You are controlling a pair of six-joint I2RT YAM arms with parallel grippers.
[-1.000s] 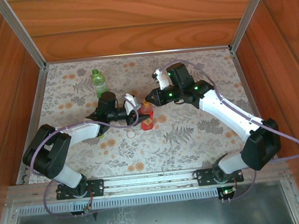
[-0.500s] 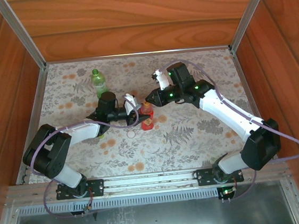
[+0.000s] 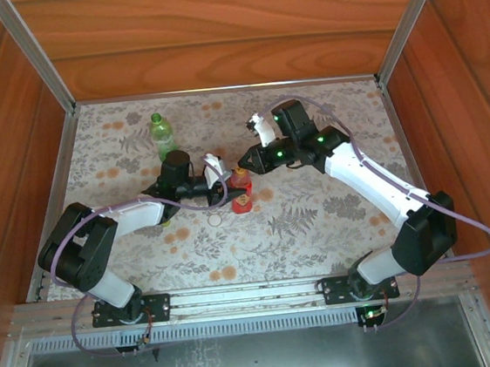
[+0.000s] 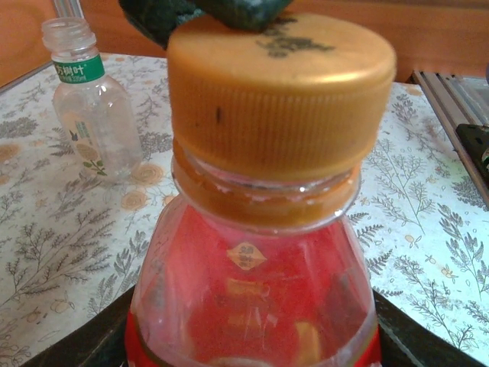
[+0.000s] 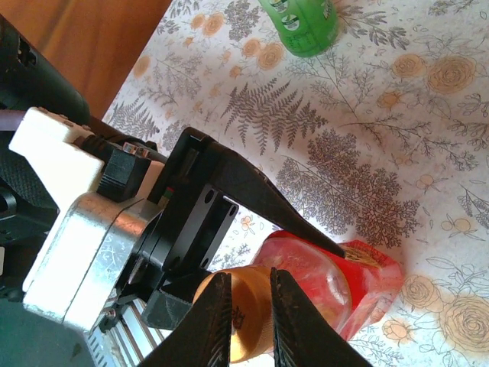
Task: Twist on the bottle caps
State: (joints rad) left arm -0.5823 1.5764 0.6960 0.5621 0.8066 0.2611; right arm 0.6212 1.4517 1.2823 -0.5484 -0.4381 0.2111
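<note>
Right now your right gripper (image 5: 250, 281) has its two fingers (image 5: 216, 317) drawn in to a narrow gap, and their tips only rest against the edge of the orange cap (image 5: 248, 321). That cap sits on top of the neck of the red bottle (image 5: 336, 284). From the left wrist you see its ribbed skirt just above the bottle's collar ring. I cannot tell how far it is threaded on.

Your left gripper (image 3: 231, 189) is closed on the red bottle's body below the cap, its dark fingers pressing against either side. It holds the bottle upright on the floral cloth (image 3: 319, 219).

Behind the red bottle and to its left, well apart, the clear bottle (image 4: 92, 115) stands upright with its mouth open. The green bottle (image 3: 162, 136) stands further off, beyond the red bottle toward the far left.
</note>
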